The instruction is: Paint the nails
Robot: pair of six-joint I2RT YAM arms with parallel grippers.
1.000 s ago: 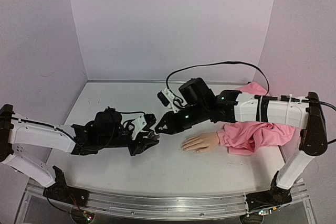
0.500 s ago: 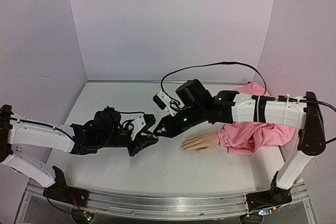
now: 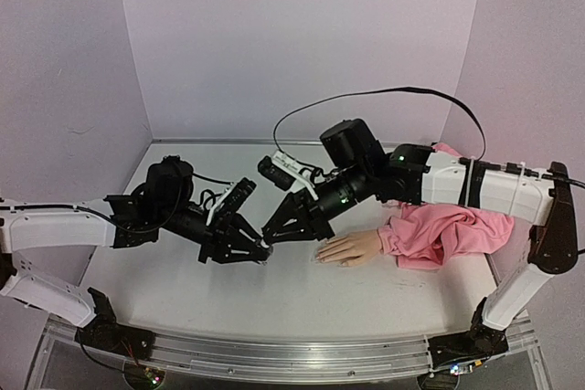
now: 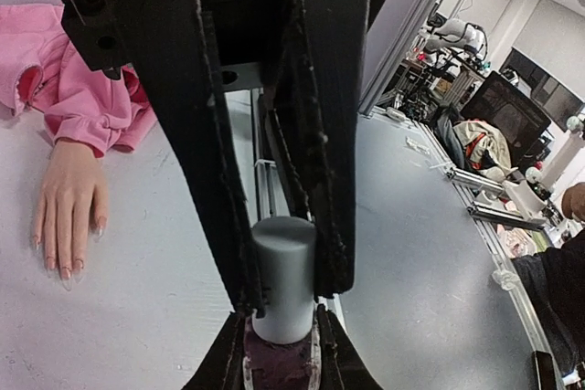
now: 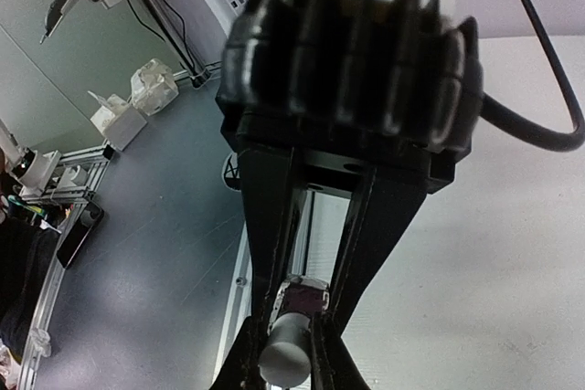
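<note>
White-and-black left arm (image 3: 55, 227) & matching right arm (image 3: 498, 191) each had glossy white shell links w/ matte black joint housings and blocky black wrist sections. Thin black cable (image 3: 384, 93) looped above right arm; shorter black leads ran by left wrist. Small green LEDs (image 3: 345, 197) glowed on right forearm. Flat black fingers (image 4: 183, 89) of left gripper (image 4: 288, 299) had rough, nicked edges

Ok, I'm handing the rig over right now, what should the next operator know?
Left end effector: shut on the bottle.
Right end effector: shut on the cap.
They meet just left of the hand, which lies palm down with its pink sleeve to the right.
Done: bottle and cap gripped.
Left: the cap looks still seated, so pull it off, then paint the nails. None look dark yet.
</note>
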